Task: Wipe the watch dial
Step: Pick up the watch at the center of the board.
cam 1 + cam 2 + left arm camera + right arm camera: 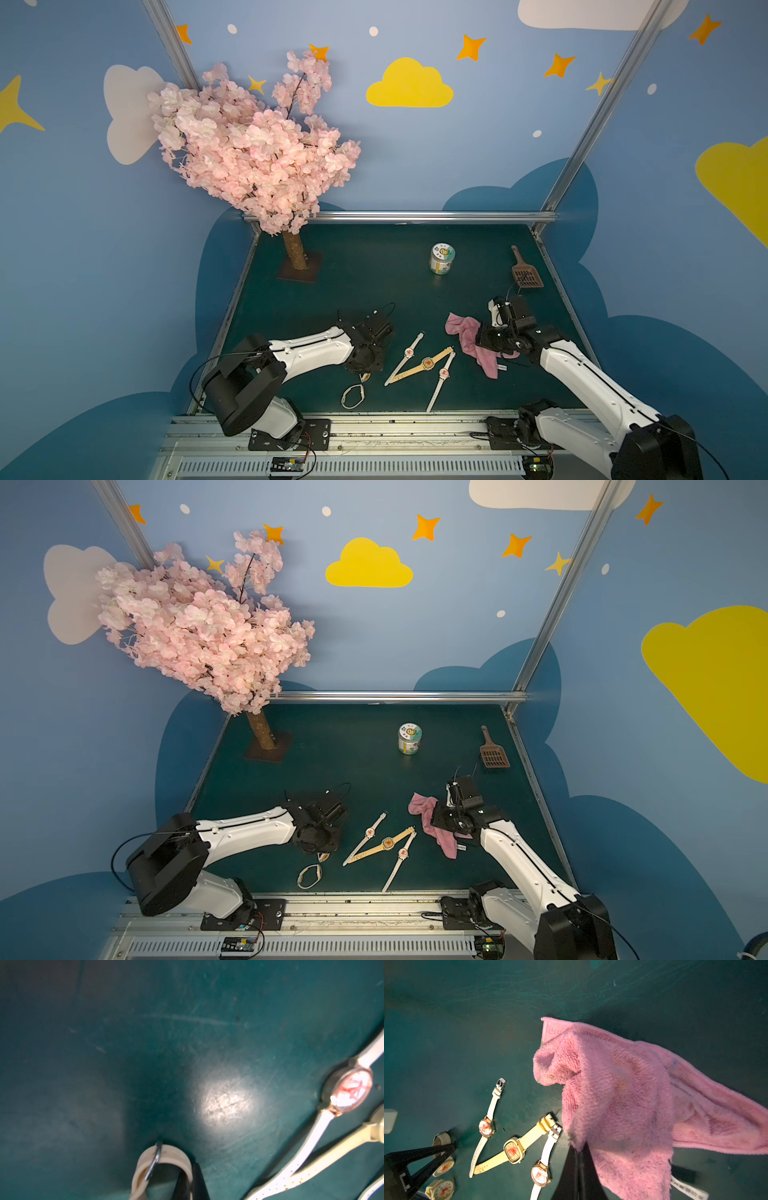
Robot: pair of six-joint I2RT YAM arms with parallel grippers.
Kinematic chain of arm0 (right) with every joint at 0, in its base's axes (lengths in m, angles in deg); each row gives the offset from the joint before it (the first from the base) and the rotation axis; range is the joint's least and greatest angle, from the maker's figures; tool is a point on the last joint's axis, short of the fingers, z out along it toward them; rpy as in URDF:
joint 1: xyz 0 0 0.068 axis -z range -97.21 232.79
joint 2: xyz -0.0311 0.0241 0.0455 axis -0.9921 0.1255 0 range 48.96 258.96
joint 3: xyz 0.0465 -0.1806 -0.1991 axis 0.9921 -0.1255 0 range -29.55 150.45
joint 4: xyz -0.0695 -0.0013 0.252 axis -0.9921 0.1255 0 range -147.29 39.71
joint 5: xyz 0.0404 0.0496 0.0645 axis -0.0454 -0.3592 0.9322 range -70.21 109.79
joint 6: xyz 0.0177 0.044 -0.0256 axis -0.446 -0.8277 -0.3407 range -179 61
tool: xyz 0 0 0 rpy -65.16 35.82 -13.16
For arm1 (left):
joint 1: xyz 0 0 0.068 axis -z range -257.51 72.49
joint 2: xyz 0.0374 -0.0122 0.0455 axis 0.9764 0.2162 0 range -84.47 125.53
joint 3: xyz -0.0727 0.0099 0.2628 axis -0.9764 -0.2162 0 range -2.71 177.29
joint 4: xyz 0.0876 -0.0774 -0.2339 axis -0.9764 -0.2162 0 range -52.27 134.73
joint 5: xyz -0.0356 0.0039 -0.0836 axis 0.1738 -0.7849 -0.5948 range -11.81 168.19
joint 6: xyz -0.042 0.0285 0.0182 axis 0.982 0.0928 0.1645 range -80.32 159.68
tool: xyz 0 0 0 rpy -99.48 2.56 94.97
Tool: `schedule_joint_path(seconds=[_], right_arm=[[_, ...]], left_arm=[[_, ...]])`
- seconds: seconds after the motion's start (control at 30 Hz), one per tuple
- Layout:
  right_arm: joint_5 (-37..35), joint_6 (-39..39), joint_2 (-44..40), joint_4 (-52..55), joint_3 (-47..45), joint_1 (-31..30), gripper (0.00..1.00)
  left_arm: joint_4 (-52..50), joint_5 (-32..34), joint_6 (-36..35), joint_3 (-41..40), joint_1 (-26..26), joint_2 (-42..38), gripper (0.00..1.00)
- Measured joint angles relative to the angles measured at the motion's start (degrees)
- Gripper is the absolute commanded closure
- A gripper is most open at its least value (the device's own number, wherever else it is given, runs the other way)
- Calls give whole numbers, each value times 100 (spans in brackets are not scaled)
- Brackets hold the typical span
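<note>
The left gripper (364,371) is seen closed. In the left wrist view a cream strap (166,1153) with its buckle pin is pinched at its tips. This is judged to be the strap of the cream watch (445,1168). In the right wrist view its dial is turned toward the camera and is partly crossed by one black finger. Whether that watch is raised off the table (374,270) cannot be told. Just beside this gripper, on its side toward the robot's base, a second looped watch (353,395) is seen lying.

The right gripper (579,1160) is closed on the pink cloth (623,1095), which is draped over its tips and spread out beyond them.

The coming move is judged to turn on one line. The held dial lies straight across from the right gripper, toward the left arm, and the two grippers stand well apart. Between them three loose watches (428,363) are spread flat, with their long axes fanned from the far side toward the base rail (415,415). These are placed nearer the right gripper than the left.

No clear long axis is offered by the held strap's loop, so the dial face itself would have to be met by the cloth. Either the cloth must be carried over the loose watches, or the held watch must be brought across to the cloth. On a low pass, a loose strap could be expected to be caught and dragged.
</note>
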Motion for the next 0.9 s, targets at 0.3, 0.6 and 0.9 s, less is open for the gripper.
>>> schedule_joint_path(seconds=[0.3, 0.6, 0.9], right_arm=[[-321, -96, -472, -181, -339, 66, 100], [-339, -114, -645, -177, -313, 339, 100], [199, 15, -866, -160, 186, 1047, 100]], left_arm=[[302, -4, -7, -13, -90, -1126, 97], [1803, -450, -170, -315, -776, -2500, 97], [3335, -1226, 223, -686, -1281, -2736, 97]])
